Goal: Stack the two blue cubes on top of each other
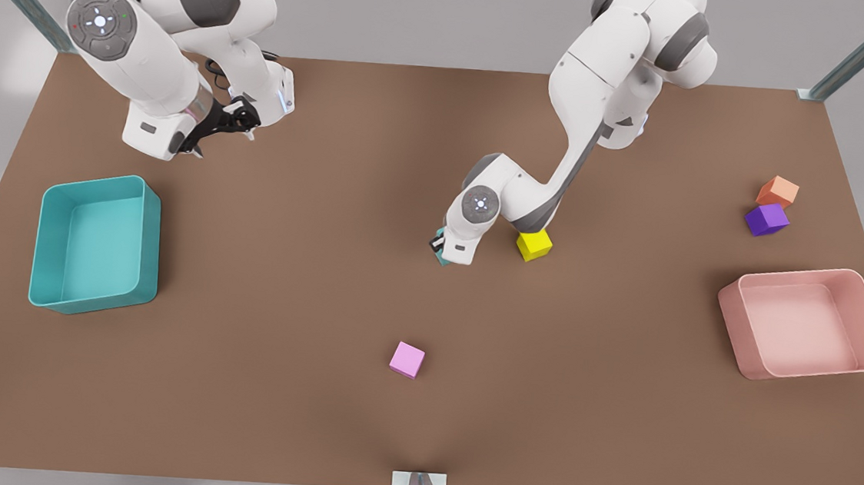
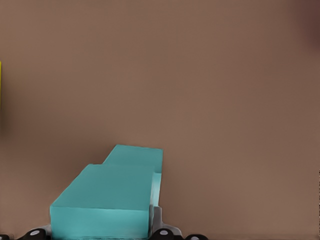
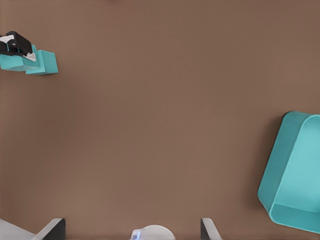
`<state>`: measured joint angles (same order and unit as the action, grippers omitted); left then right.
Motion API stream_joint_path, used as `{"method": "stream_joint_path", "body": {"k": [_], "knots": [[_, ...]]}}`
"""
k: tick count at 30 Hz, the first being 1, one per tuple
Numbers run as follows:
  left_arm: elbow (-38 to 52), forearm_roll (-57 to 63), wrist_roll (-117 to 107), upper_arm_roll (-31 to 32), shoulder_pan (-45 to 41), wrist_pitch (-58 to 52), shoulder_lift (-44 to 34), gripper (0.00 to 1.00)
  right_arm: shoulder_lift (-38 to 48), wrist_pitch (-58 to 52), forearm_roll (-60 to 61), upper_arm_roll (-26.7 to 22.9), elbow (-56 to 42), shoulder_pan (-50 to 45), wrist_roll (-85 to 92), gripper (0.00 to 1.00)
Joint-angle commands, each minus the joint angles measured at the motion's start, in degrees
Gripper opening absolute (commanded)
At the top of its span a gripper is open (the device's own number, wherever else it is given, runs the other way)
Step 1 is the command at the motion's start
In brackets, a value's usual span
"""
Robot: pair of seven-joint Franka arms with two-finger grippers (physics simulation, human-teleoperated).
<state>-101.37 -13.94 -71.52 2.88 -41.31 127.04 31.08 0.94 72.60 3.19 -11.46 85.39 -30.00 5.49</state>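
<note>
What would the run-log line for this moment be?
left tool: shut on upper blue cube, over lower blue cube | right tool: open, waiting above table | stack: not released

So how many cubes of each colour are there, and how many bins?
Blue cubes: 2
Yellow cube: 1
Pink cube: 1
Orange cube: 1
Purple cube: 1
Teal bin: 1
Pink bin: 1
Total: 8 (6 cubes, 2 bins)
</note>
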Motion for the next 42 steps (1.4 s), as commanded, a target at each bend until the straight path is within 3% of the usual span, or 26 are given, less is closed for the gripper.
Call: {"method": "stream_joint_path", "body": {"k": [1, 25, 27, 29, 30, 32, 35, 36, 38, 42], "knots": [[0.0, -0.3, -1.0, 0.0, 0.2, 0.1, -0.1, 1.00, 0.0, 0.1, 0.2, 0.3, 0.2, 6.2, -5.5, 1.00], [1.6, -1.4, -4.5, 0.5, 0.5, -7.4, -3.1, 1.00, 0.1, 0.4, 0.6, 0.3, 1.5, 7.0, -5.3, 1.00], [4.8, -3.2, -5.1, 0.5, 0.6, -15.6, -5.2, 1.00, 0.1, 0.8, 0.6, 0.3, 1.5, 7.0, -5.3, 1.00], [15.7, -3.4, -4.5, 0.4, 5.3, -34.7, -5.8, 1.00, 0.1, 0.8, 0.6, 0.3, 1.5, 7.0, -5.3, 1.00], [20.3, -3.3, -0.5, 0.5, 9.7, -41.1, -5.8, 1.00, 0.1, 0.8, 0.6, 0.3, 1.5, 7.0, -5.3, 1.00], [30.9, 6.3, 34.7, 0.4, 23.3, -52.8, -5.8, 1.00, 0.1, 1.0, 0.5, 0.3, 1.5, 7.0, -5.3, 1.00], [33.5, 18.0, 79.2, 0.3, 36.0, -53.8, -6.6, 1.00, 0.1, 1.0, 0.6, 0.3, 1.5, 7.0, -5.3, 1.00], [29.5, 20.5, 86.5, 0.3, 37.9, -52.2, -10.8, 1.00, 0.0, 1.0, 0.6, 0.3, 1.5, 7.0, -5.2, 1.00], [23.1, 18.3, 86.0, 0.1, 37.9, -48.4, -17.5, 1.00, -0.1, 1.0, 0.6, 0.3, 1.5, 7.0, -5.3, 1.00], [24.4, 18.2, 86.0, -0.1, 37.6, -52.4, -17.2, 1.00, -0.1, 1.3, 0.6, 0.3, 1.9, 7.0, -5.3, 1.00]]}}
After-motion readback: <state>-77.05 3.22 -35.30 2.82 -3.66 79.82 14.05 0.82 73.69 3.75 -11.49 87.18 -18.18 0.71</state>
